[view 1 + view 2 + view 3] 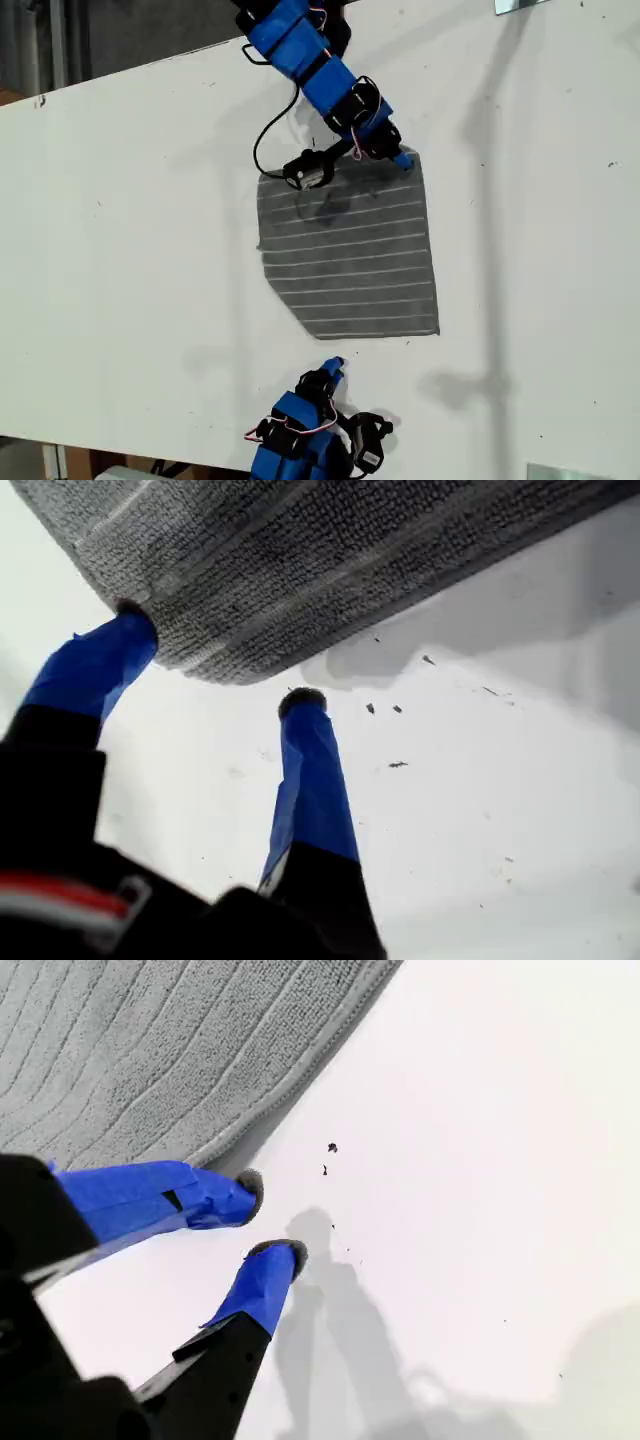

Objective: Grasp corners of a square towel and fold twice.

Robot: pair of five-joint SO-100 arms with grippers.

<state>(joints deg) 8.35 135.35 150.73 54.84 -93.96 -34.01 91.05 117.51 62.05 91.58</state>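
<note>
My first pincer (215, 695) is spread at a lifted edge of the dark grey striped towel (350, 250); my second pincer (272, 1215) is released over the white table (130, 280).

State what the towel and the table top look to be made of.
The towel: apparently soft woven or knitted cloth, matte dark grey, with a looped, nubby pile and thin pale stripes. The table: a hard, smooth white surface, faintly glossy, perhaps laminate; I cannot tell for certain.

Towel (350, 250) on white table (130, 250)
</note>
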